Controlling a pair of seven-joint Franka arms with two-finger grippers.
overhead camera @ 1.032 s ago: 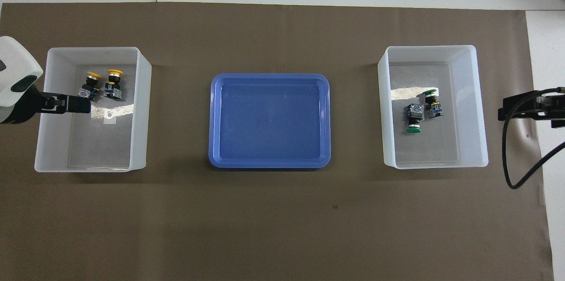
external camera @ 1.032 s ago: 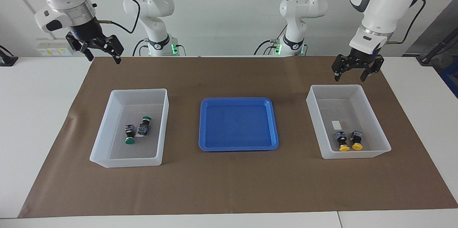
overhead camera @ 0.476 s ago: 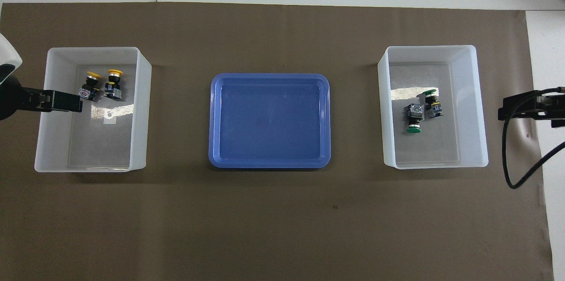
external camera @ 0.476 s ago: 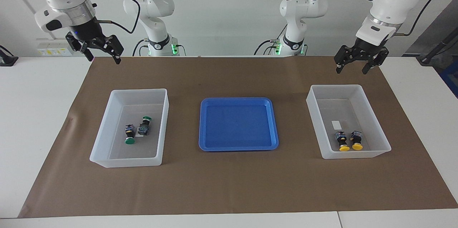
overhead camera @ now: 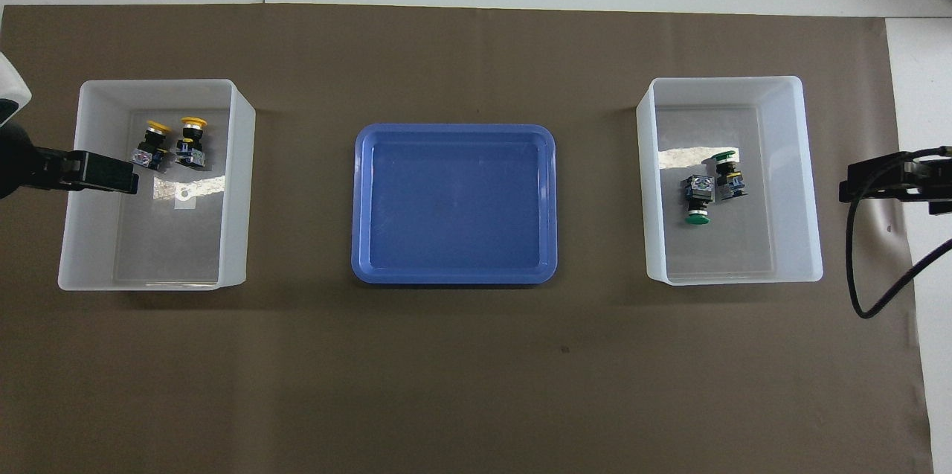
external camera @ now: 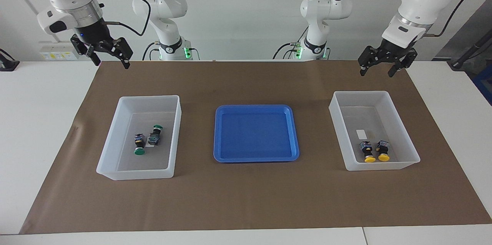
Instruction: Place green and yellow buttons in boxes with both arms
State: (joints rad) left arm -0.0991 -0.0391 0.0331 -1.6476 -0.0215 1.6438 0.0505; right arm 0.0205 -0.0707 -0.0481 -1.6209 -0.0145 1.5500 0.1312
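Left tool (external camera: 378,67) gapes wide, empty, above the translucent white plastic tub (external camera: 399,129) holding two yellow-capped buttons (external camera: 371,150). Right tool (external camera: 108,56) likewise wide; green-capped buttons (external camera: 148,139) lie in the twin tub (external camera: 115,137) below it.

Overhead view cuts both arms at the side edges: only one black finger of the left gripper (overhead camera: 97,173) shows, over the box (overhead camera: 236,184), right gripper (overhead camera: 885,184) partly out. White label (external camera: 150,145) mostly hidden under green buttons (external camera: 148,140); printing unreadable.
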